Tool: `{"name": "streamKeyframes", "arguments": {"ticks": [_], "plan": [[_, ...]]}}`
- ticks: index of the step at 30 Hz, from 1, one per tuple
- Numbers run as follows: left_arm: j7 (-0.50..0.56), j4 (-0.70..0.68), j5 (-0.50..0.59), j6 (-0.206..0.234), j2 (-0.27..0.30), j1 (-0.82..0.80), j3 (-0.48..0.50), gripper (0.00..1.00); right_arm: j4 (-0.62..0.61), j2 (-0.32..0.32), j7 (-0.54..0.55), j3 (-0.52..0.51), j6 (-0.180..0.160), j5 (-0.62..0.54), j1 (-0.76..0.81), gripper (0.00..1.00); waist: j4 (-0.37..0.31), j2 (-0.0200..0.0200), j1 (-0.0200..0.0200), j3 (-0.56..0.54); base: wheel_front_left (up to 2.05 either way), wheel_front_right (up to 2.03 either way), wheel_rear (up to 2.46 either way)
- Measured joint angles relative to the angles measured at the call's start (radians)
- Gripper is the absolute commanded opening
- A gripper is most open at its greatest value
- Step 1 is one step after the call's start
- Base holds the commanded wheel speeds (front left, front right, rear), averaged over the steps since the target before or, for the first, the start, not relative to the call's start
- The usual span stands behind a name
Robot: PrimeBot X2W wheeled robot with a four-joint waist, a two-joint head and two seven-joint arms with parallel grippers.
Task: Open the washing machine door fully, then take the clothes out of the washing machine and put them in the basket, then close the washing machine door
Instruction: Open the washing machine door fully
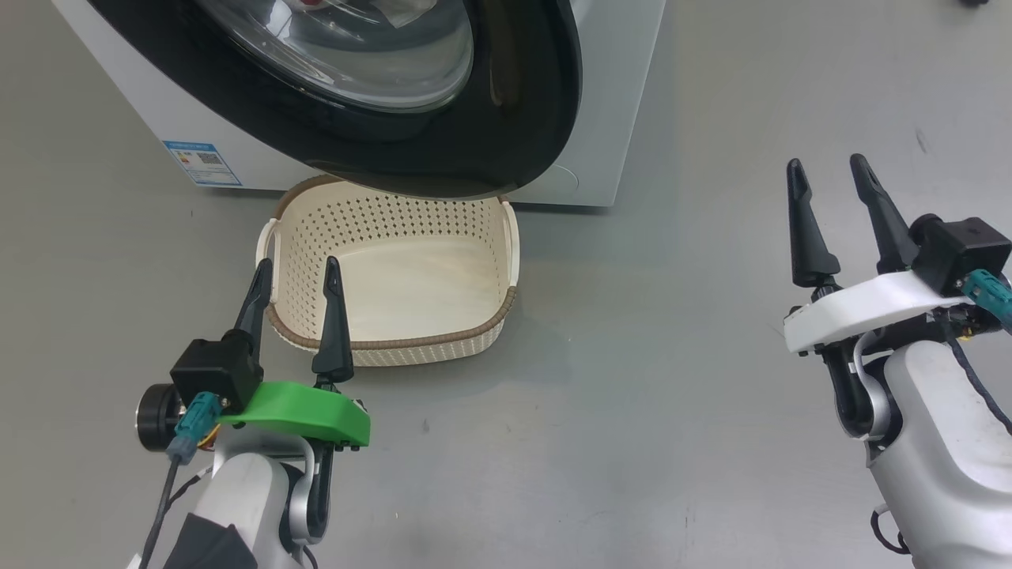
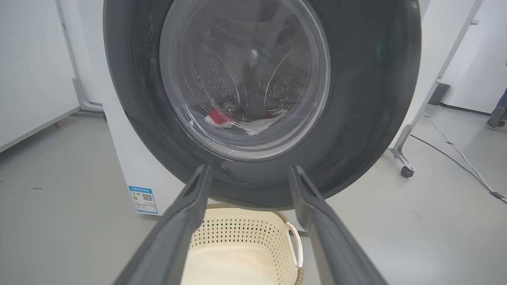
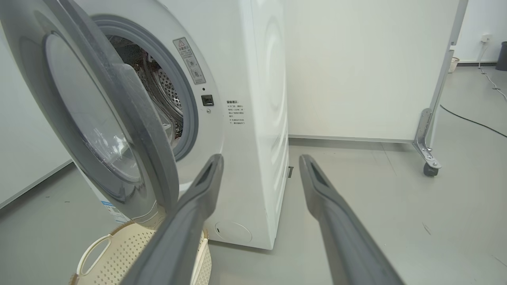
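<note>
The white washing machine (image 1: 609, 95) stands at the far side of the floor. Its door (image 1: 522, 95), a black rim around clear glass, stands ajar and hangs over the far edge of the cream basket (image 1: 395, 341). In the right wrist view the door (image 3: 142, 130) is swung partway out, and the steel drum (image 3: 162, 85) shows behind it. Red and white clothes (image 2: 217, 116) lie in the drum, seen through the glass. My left gripper (image 1: 298, 265) is open and empty over the basket's near left corner. Off to the right of the machine, my right gripper (image 1: 826, 162) is open and empty.
A white partition on casters (image 3: 429, 169) stands to the right of the machine. A cable (image 2: 455, 152) trails across the grey floor there. A person's foot (image 2: 497, 116) shows at the far right. The basket (image 2: 237, 231) is empty.
</note>
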Motion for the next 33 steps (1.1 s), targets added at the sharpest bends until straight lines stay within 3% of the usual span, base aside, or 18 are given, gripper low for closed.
{"name": "streamKeyframes", "arguments": {"ticks": [7, 33], "plan": [[0.0, -0.007, 0.0, 0.0, 0.0, 0.0, 0.0, 1.0, -0.099, 0.02, 0.0, -0.07, -0.018, -0.023, 0.057, 1.0, -0.009, 0.0, 0.0, 0.0, 0.0, 0.0, 0.0], [0.0, -0.01, 0.001, 0.0, 0.0, 0.006, -0.011, 1.0, -0.206, 0.049, 0.0, -0.105, -0.02, -0.094, 0.188, 1.0, -0.005, 0.0, 0.0001, -0.01, 0.0, 0.0, 0.0]]}}
